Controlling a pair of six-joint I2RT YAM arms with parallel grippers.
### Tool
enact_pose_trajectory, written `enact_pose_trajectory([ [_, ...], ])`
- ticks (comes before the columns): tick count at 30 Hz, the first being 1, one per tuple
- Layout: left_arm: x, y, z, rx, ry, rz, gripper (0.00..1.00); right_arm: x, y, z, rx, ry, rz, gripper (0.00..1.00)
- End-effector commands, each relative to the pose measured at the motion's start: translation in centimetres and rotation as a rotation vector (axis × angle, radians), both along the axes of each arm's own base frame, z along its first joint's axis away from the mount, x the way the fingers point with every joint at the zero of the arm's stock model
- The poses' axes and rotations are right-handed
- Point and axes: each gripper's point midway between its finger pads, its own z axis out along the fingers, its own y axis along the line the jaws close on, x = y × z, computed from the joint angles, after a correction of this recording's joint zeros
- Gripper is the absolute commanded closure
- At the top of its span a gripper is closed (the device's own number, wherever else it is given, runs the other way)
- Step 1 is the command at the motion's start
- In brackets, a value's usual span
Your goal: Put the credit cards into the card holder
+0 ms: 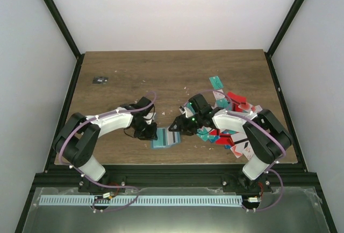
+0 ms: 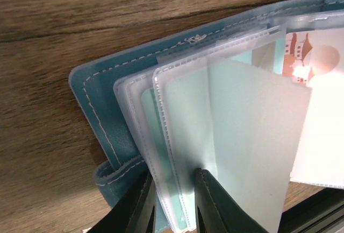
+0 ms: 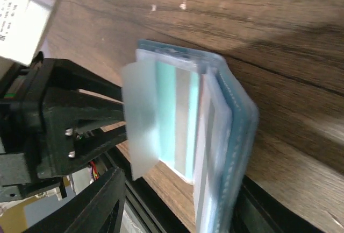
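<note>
Closest to the left wrist lens, my left gripper (image 2: 174, 209) is nearly closed. Its two dark fingers pinch a clear inner sleeve (image 2: 226, 136) of the card holder (image 2: 91, 98), which lies open on the wooden table (image 2: 37, 136). A card with a red-and-white print (image 2: 303, 55) sits in a farther pocket.

From the right wrist, the card holder (image 3: 236, 114) appears edge-on with its sleeves fanned up. My right gripper (image 3: 180, 209) stands about half open, one finger either side of the holder's near end. I see no card in it, and I cannot tell whether it touches the cover.

From above, the card holder (image 1: 164, 140) sits between both grippers, near the table's front edge. The credit cards (image 1: 234, 122) are heaped on the right, beside the right arm.

My worry is that the pinch is on thin, slick plastic. Any pull could slip it free and let the sleeves flop shut, or drag the light holder toward the edge. The right fingers are close enough to crumple the sleeves when a card goes in.
</note>
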Motion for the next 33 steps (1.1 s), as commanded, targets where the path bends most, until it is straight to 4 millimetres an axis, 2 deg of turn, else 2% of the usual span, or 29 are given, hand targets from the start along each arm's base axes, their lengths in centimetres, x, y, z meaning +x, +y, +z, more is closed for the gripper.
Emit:
enact_pose_trajectory([
  [1, -1.3, 0.5, -2.1, 0.075, 0.046, -0.008, 0.78, -0.2, 2.2, 3.4, 0.094, -0.075, 0.079, 0.48],
  [7, -1.4, -0.3, -1.8, 0.034, 0.052, 0.005, 0.79, -1.4, 4.0, 4.4, 0.116, -0.081, 0.119, 0.48],
  [13, -1.4, -1.0, -1.6, -0.006, 0.061, 0.007, 0.79, -2.0, 5.3, 4.3, 0.150, -0.052, 0.145, 0.47],
  [23, -1.9, -1.2, -1.8, -0.033, 0.074, 0.014, 0.79, -1.9, 6.9, 4.5, 0.201, -0.034, 0.173, 0.40],
  [29, -2.0, -1.5, -1.7, -0.060, 0.071, 0.010, 0.79, -2.1, 7.2, 3.5, 0.219, -0.008, 0.182, 0.42],
  [33, -2.0, -1.3, -1.2, -0.059, 0.062, 0.015, 0.79, -1.9, 6.8, 1.2, 0.151, 0.019, 0.163, 0.50],
])
